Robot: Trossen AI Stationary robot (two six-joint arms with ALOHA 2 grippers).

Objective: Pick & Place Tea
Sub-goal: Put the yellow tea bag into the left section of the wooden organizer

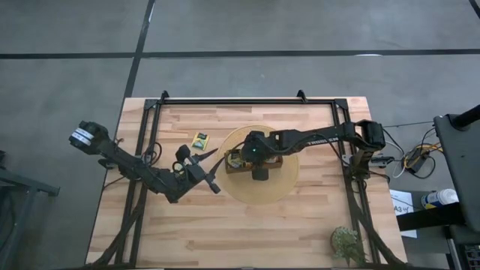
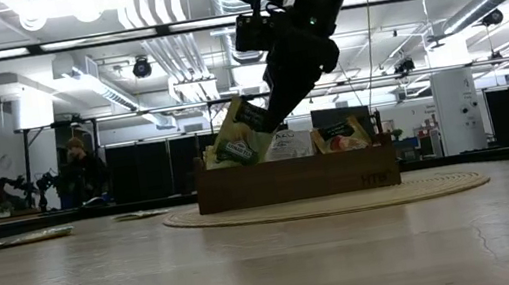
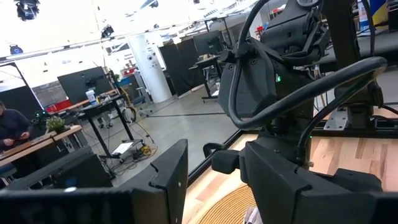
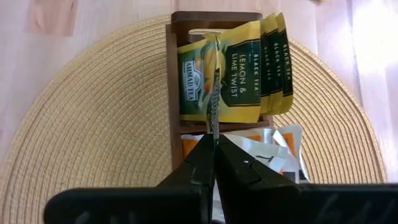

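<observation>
The left tool point(image 1: 212, 166) waits released above the worktop point(image 1: 300, 225), beside one loose yellow packet point(image 1: 199, 139). On the round mat point(image 1: 289, 187), the right tool point(image 4: 214, 163) grasps one yellow packet point(image 4: 211, 93) edge-on above three more point(image 4: 261, 68) in the tray point(image 2: 297, 178).

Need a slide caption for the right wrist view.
Right gripper pinches a yellow-green tea packet edge-on above the wooden tray.

Two robot arms, one left gripper point(image 1: 212, 171) and one right gripper point(image 4: 213, 140). One wooden tray point(image 4: 175, 74) on one round woven mat point(image 1: 285, 180). At least four yellow-green tea packets point(image 4: 239, 68) in tray; one more packet point(image 1: 199, 139) at mat's nine o'clock.
</observation>
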